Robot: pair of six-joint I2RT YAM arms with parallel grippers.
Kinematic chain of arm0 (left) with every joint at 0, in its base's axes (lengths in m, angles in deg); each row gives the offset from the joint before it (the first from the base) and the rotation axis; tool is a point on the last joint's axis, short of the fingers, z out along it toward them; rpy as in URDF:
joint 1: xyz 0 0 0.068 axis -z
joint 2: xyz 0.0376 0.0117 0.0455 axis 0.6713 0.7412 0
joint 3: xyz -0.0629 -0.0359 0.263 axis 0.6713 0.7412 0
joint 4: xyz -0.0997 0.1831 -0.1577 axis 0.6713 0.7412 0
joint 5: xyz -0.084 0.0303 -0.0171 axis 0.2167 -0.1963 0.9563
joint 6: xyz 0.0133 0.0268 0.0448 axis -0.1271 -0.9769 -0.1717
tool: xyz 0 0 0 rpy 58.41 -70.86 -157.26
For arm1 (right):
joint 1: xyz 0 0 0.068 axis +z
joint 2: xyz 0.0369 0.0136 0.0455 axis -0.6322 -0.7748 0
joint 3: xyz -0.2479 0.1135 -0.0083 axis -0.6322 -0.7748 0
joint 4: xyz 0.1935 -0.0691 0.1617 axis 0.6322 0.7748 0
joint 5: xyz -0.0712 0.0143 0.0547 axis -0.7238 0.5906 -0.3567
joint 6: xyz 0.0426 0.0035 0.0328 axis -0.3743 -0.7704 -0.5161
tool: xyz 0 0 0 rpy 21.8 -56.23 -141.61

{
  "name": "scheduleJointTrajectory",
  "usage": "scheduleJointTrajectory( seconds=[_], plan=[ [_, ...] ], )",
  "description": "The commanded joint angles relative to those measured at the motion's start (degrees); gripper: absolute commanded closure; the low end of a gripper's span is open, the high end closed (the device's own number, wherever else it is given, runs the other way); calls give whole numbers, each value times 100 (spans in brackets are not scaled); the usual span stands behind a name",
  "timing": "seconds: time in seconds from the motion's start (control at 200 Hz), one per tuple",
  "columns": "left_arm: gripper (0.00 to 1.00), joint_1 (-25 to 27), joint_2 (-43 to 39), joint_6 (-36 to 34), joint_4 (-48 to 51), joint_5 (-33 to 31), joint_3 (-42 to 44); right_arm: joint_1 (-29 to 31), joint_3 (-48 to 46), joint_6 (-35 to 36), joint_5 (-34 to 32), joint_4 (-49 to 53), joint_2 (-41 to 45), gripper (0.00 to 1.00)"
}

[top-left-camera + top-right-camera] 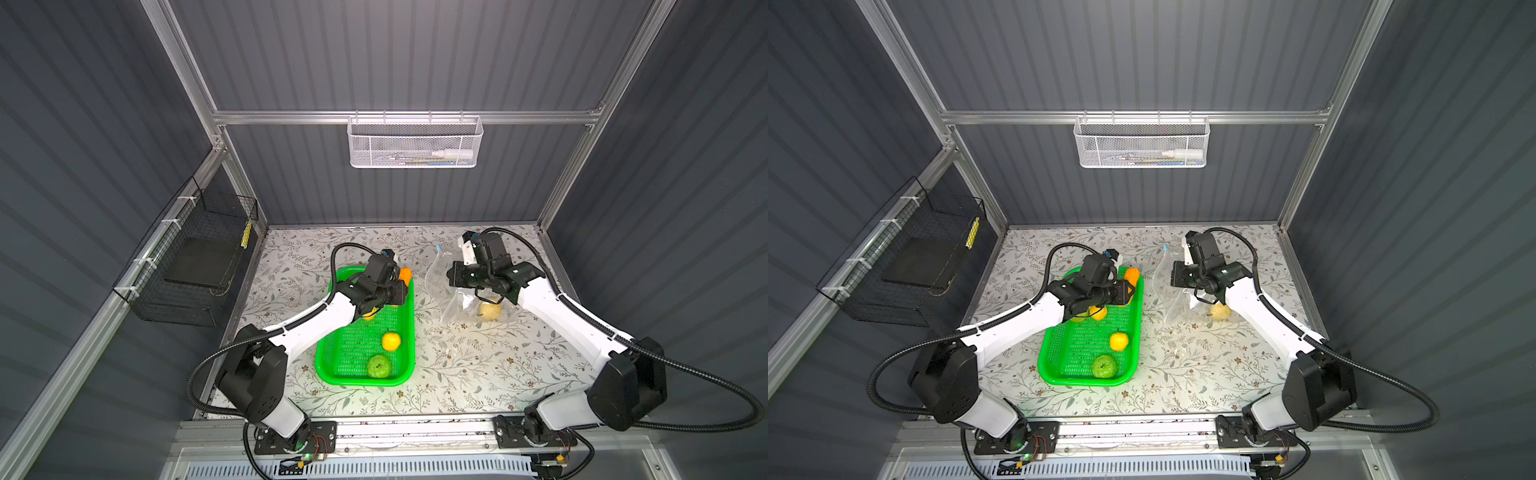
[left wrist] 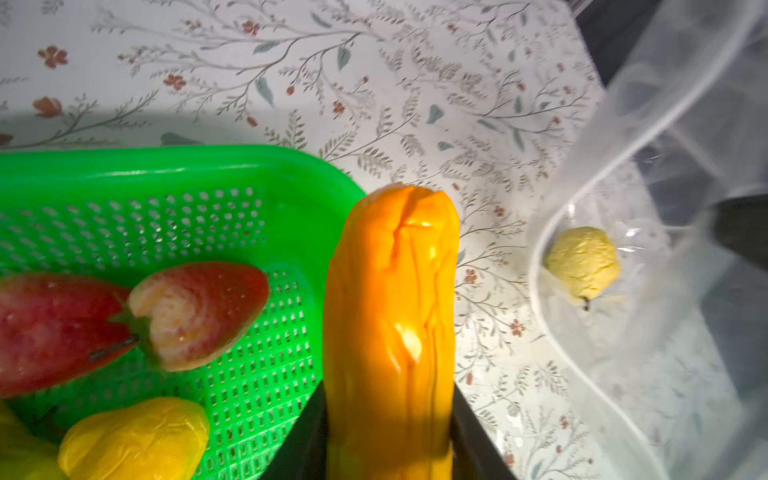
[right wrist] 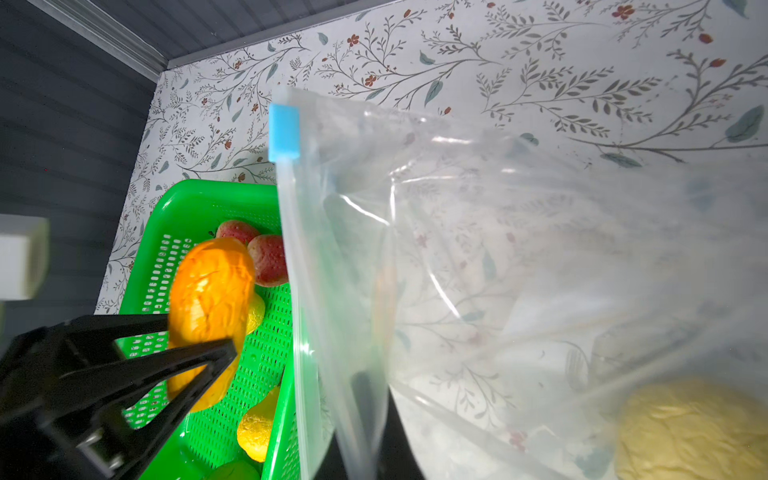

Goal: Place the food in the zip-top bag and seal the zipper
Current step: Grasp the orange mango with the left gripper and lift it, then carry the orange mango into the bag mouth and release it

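My left gripper (image 1: 402, 286) (image 2: 388, 419) is shut on an orange elongated fruit (image 2: 390, 311) (image 1: 405, 275), held over the far right corner of the green basket (image 1: 357, 345). Two strawberries (image 2: 195, 311), yellow fruits (image 1: 391, 341) and a green bumpy ball (image 1: 378, 365) lie in the basket. To the right, my right gripper (image 1: 451, 276) (image 3: 365, 436) is shut on the mouth edge of the zip-top bag (image 1: 436, 274) (image 3: 498, 249), holding it up and open. A pale yellow fruit (image 1: 490, 310) (image 2: 582, 262) lies inside the bag. The zipper (image 3: 291, 249) carries a light-blue slider (image 3: 284, 132) at its far end.
A white mesh basket (image 1: 413, 143) hangs on the back wall and a black wire basket (image 1: 195, 266) on the left wall. The floral table (image 1: 478, 374) ends at a metal rail in front, and grey walls close in on three sides.
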Motion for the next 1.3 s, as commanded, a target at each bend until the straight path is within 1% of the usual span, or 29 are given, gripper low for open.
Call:
scheduleJointTrajectory(
  seconds=[0.0, 0.15, 0.25, 0.455, 0.66, 0.845, 0.976, 1.016, 1.296],
  plan=[
    [65, 19, -292, -50, -555, 685, 68, -14, -86, -73, -10, -152, 157, 94],
    [64, 90, -447, 187, -1161, 1110, 109, -14, -126, -118, 9, -183, 192, 94],
    [64, 133, -347, 435, -1545, 1343, 118, -14, -163, -163, 39, -227, 249, 94],
    [64, 245, 70, 620, -1681, 1669, -66, -14, -167, -199, 72, -255, 326, 94],
    [65, 327, 443, 746, -1740, 1672, -315, -14, -172, -290, 249, -332, 309, 94],
    [65, 335, 841, 1285, -2292, 1665, -491, -5, -248, -369, 357, -344, 330, 94],
    [65, 332, 1100, 1629, -2494, 1600, -589, -5, -340, -395, 447, -351, 383, 94],
    [65, 337, 1173, 1702, -2505, 1592, -632, -12, -360, -394, 457, -514, 396, 94],
    [65, 354, 1438, 1838, -2437, 1364, -699, -6, -475, -529, 616, -742, 449, 93]
  ],
)
